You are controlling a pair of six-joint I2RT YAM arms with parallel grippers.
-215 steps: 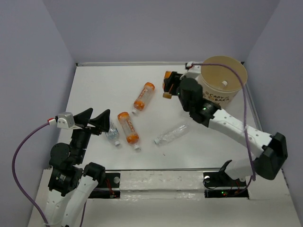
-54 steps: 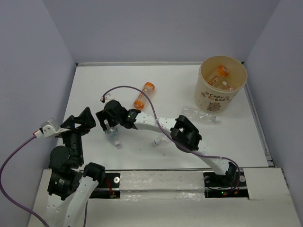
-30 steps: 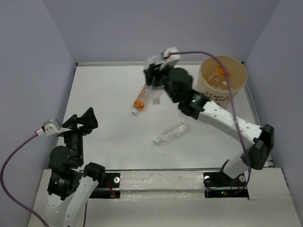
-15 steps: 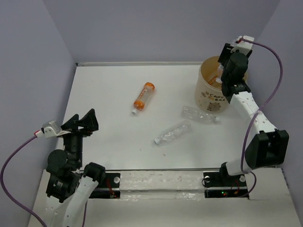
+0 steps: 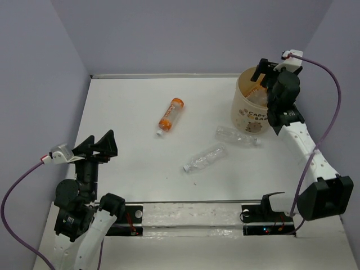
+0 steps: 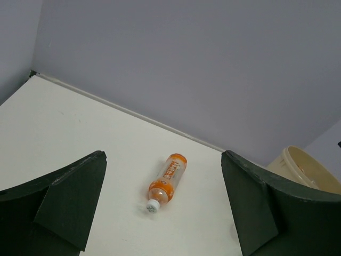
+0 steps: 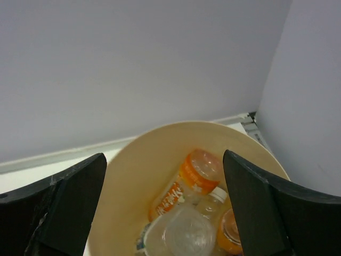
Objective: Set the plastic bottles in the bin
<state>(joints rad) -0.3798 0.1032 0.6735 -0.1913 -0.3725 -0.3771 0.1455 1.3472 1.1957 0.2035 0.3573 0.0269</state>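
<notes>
**Right tool open over the bin; three bottles lie on the counter**

The right tool (image 5: 265,72) hangs above the far rim of the bin (image 5: 251,117), which stands at the far right corner of the counter (image 5: 124,112). Its two fingers are spread wide with nothing between them. The right wrist view looks at a slant into the tub between the fingers. An orange-labelled bottle in the bin (image 7: 189,181) leans against the inner wall. A clear bottle in the bin (image 7: 181,234) lies below it, seen end-on. A second orange one (image 7: 232,232) shows at the right edge, and a white cap (image 7: 218,194) sits between them.

Three bottles lie on their sides on the counter. The orange bottle on the counter (image 5: 170,114) is near the middle, its white cap towards the arms. One clear bottle (image 5: 238,135) lies just in front of the bin, near it but apart. The other clear bottle (image 5: 205,158) lies closer to the arms, to the left of the first.

The left tool (image 5: 99,145) is raised at the near left, well away from all of the bottles. Its fingers are wide apart and hold nothing. The left wrist view frames the orange bottle on the counter between them, with the bin's rim at the far right.
</notes>
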